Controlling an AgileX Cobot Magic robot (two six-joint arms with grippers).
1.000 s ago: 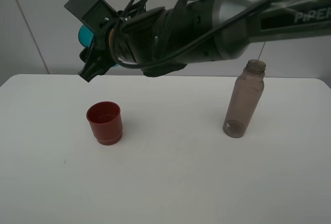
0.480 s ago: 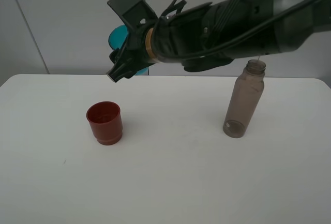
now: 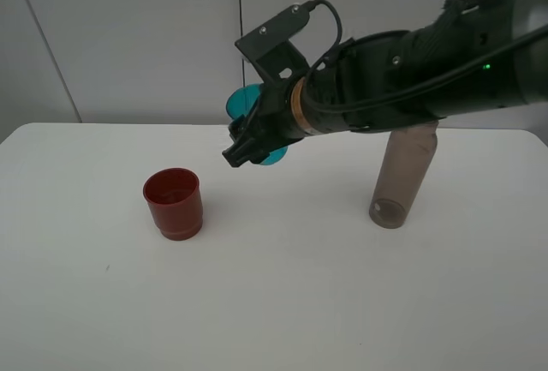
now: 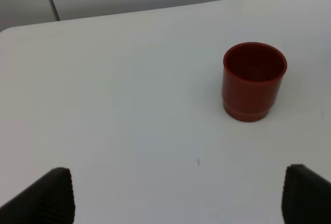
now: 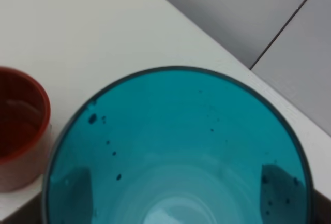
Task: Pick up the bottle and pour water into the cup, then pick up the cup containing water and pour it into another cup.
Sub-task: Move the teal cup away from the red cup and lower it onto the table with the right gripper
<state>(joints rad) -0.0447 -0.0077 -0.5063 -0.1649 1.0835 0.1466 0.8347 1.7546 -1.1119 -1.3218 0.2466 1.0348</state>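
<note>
My right gripper (image 3: 250, 141) is shut on the teal cup (image 3: 257, 122) and holds it in the air above the table, to the right of the dark red cup (image 3: 174, 203). In the right wrist view the teal cup's open mouth (image 5: 176, 151) fills the frame, with droplets on its inner wall, and the red cup (image 5: 18, 125) lies beside it. The smoky bottle (image 3: 402, 174) stands upright at the right, its neck hidden behind my right arm. My left gripper (image 4: 176, 195) is open, and the red cup (image 4: 253, 81) stands on the table ahead of it.
The white table (image 3: 282, 302) carries only the red cup and the bottle. A grey panelled wall (image 3: 128, 37) runs behind its far edge. My right arm (image 3: 428, 71) reaches across the middle from the right, above the bottle.
My right gripper has carried the teal cup to the right and lower, away from above the red cup. The red cup and the bottle have not moved.
</note>
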